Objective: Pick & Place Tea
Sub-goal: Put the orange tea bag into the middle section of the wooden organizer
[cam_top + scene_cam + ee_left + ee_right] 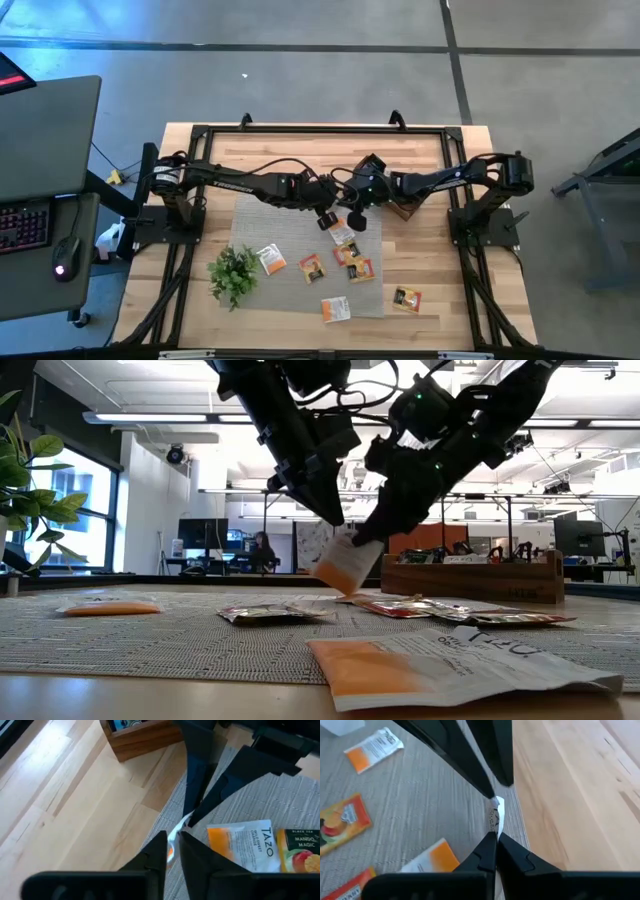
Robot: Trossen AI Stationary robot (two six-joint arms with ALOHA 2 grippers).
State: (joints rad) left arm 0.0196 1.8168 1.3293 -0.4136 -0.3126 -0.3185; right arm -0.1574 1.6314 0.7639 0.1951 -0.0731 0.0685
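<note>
On the left of the desk (420,150) stands a green plant (233,272), beside the grey mat (250,215) that carries most of the tea. Still lying flat, from left to right in the high view: one orange-and-white sachet (270,259), an orange one (311,267), a white-and-orange one near the front edge (336,309), two close together (354,262), and one off the mat on bare wood (407,298). Above the mat's far right corner both arms meet over a single sachet (347,565), held clear of the surface. The left gripper (172,840) is letting go of one edge of it; the right gripper (495,836) is closed on the opposite edge. A wooden box (470,576) sits just beyond. Judgement: the task is at an early-to-middle stage, with one sachet in hand or in handover and at least six left to move.
</note>
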